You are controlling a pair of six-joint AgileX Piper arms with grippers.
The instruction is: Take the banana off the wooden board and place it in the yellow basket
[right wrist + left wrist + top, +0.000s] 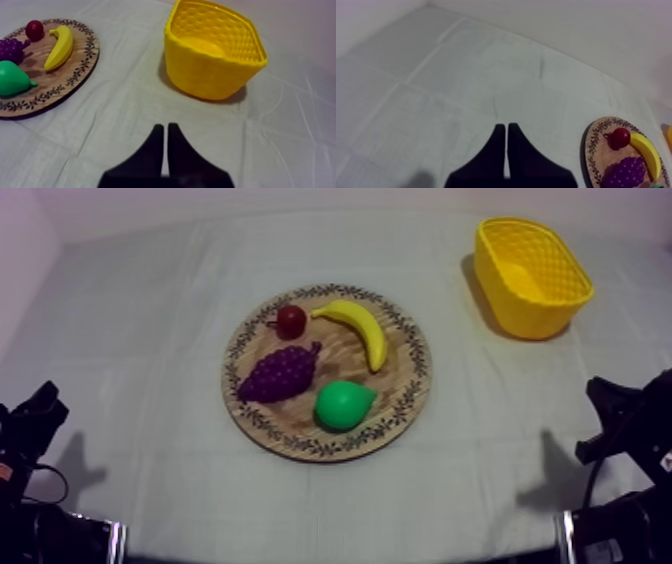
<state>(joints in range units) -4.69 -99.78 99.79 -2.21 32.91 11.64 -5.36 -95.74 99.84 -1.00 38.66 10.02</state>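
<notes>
Plainly, I counted one banana (355,330) on the board (290,426), long axis slanting from the small red fruit (290,320) toward the right rim, one pear (343,405), one bunch of grapes (280,374), one yellow basket (530,316), left hand (507,126) and right hand (165,126) each pressed together.

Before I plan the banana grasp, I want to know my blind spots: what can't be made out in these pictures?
Left wrist view: the wooden board and the grapes are cut off by the picture's edge.
Right wrist view: the near wall of the yellow basket hides part of its floor; the grapes run past the edge.
Every view: the underside of the banana, hidden against the board.
</notes>
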